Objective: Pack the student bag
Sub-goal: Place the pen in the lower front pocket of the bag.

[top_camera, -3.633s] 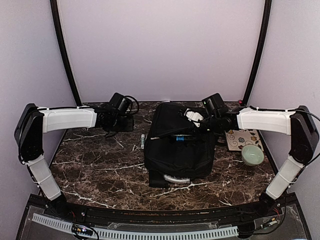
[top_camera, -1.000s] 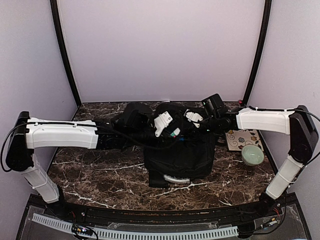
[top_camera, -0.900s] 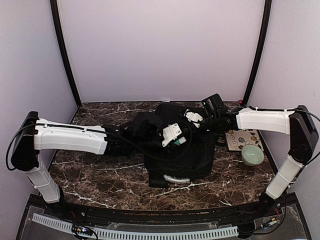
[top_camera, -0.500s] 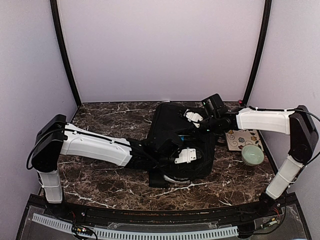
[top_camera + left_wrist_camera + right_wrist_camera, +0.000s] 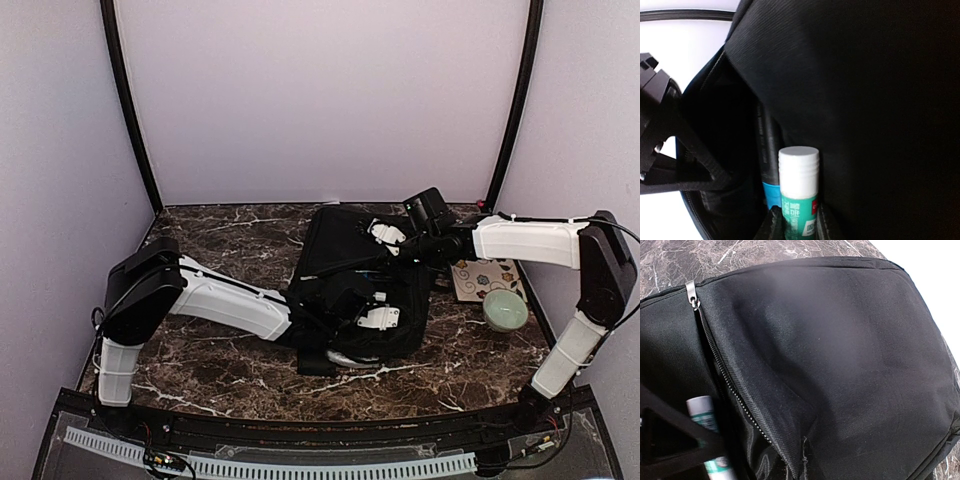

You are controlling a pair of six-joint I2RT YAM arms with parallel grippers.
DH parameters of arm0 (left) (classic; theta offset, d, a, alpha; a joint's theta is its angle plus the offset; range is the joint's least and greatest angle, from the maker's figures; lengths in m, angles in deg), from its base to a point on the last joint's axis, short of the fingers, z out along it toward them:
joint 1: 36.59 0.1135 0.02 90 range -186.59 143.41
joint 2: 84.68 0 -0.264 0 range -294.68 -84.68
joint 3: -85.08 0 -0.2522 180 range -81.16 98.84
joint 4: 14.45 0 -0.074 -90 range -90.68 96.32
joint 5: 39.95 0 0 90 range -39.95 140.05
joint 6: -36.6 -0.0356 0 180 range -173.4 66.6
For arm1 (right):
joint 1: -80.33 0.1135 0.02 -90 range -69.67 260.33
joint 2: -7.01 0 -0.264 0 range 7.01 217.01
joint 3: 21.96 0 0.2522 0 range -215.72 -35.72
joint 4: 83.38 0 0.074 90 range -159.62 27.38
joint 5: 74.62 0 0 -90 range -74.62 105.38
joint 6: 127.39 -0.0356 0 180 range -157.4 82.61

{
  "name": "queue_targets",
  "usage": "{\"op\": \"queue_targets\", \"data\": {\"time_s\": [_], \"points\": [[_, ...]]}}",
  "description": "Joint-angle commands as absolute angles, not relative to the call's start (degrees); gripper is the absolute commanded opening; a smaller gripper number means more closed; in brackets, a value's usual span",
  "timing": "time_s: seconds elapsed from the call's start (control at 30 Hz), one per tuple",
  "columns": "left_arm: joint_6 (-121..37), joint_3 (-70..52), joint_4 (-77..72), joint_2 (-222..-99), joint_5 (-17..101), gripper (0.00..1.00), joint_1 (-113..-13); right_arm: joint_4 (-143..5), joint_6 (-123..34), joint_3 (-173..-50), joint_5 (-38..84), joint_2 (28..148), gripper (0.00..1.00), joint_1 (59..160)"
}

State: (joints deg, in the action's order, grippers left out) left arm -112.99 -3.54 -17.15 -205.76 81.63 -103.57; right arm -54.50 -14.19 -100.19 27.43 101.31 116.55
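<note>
The student bag [image 5: 335,240] is a large black backpack lying flat in the middle of the table. My right gripper [image 5: 385,235] is shut on the fabric by its zipper opening [image 5: 725,380] and holds that edge up; its fingertips show at the bottom edge of the right wrist view. My left gripper [image 5: 372,318] reaches into the opening and is shut on a glue stick [image 5: 798,185] with a white cap and green body. A black marker with a blue band [image 5: 769,160] lies beside it inside the bag. The glue stick also shows in the right wrist view [image 5: 705,412].
A pale green bowl [image 5: 505,309] and a floral-patterned card [image 5: 482,275] lie right of the bag. The bag's light grey handle loop [image 5: 350,358] is at its near end. The dark marble table [image 5: 200,350] has walls on three sides.
My left arm has swung from the back left across to the bag and moved toward its near end, gripper now low in the opening. The right arm has held still.
</note>
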Motion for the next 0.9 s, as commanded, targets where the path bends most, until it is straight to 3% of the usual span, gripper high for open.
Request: {"op": "queue_targets", "data": {"time_s": [0.0, 0.27, 0.53, 0.87], "points": [[-117.4, -1.0, -23.2, -207.4, 83.0, 0.03, -100.7, -55.0, -15.3, -101.3, 32.5, 100.5, 0.00, 117.6], [-116.7, 2.8, -21.8, -210.6, 80.9, 0.09, -98.1, -54.9, -15.3, -101.2, 32.6, 100.7, 0.00, 117.6], [-115.8, 3.1, -20.0, -210.7, 81.2, 0.35, -98.5, -55.0, -15.3, -101.2, 32.3, 100.9, 0.00, 117.6], [-113.4, -2.8, -17.9, -201.0, 81.9, 0.39, -103.8, -55.0, -15.2, -101.2, 32.0, 101.2, 0.00, 117.6]]}}
